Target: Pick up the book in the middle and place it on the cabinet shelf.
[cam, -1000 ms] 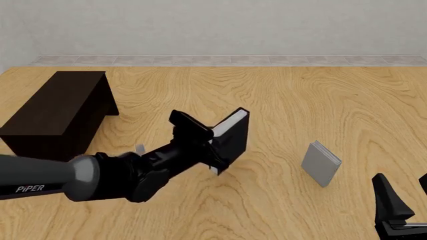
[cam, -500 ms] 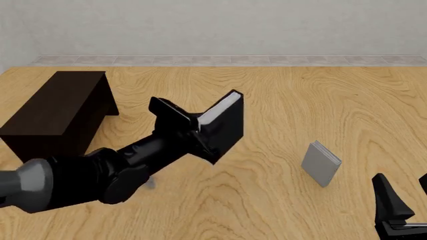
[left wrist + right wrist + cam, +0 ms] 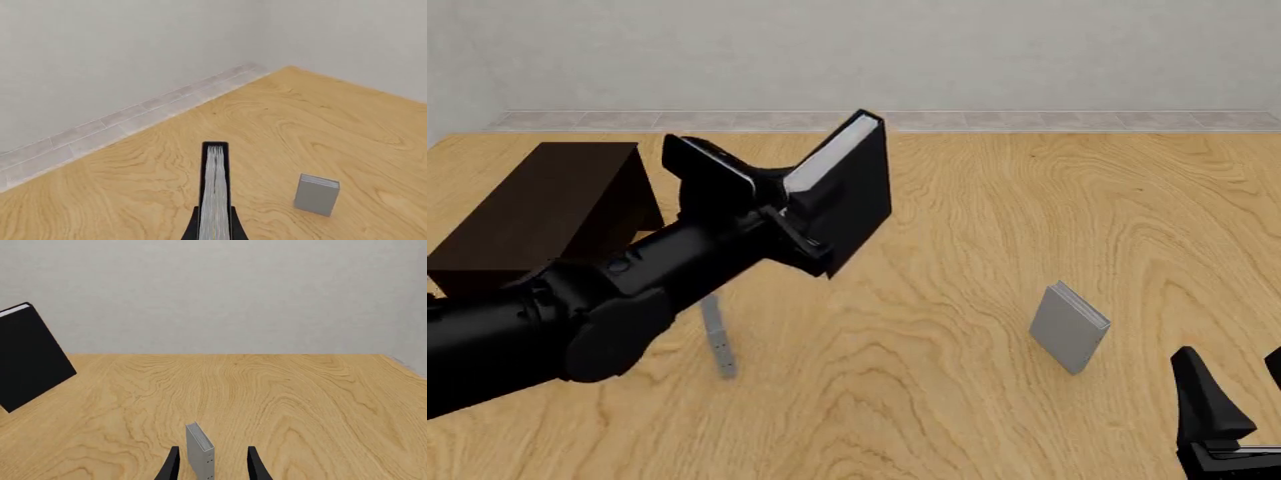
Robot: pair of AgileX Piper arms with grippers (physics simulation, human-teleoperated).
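Black book: the book (image 3: 851, 195) is pinched between the fingers of the left gripper (image 3: 785, 222), in the air, tilted, just to the right of the cabinet (image 3: 541, 220).
Change: half a second ago the book hung lower and farther from the cabinet; now it is higher and closer to it.
Meaning: I judge the lift is done and the carry to the shelf is under way; the shelf opening itself cannot be seen.
Thin grey book: (image 3: 717, 337) upright on the counter (image 3: 988, 250), to the right of the cabinet.
Small grey book: (image 3: 1069, 327) well right of the cabinet.
Right gripper: (image 3: 210, 465) fingers spread, holding nothing.
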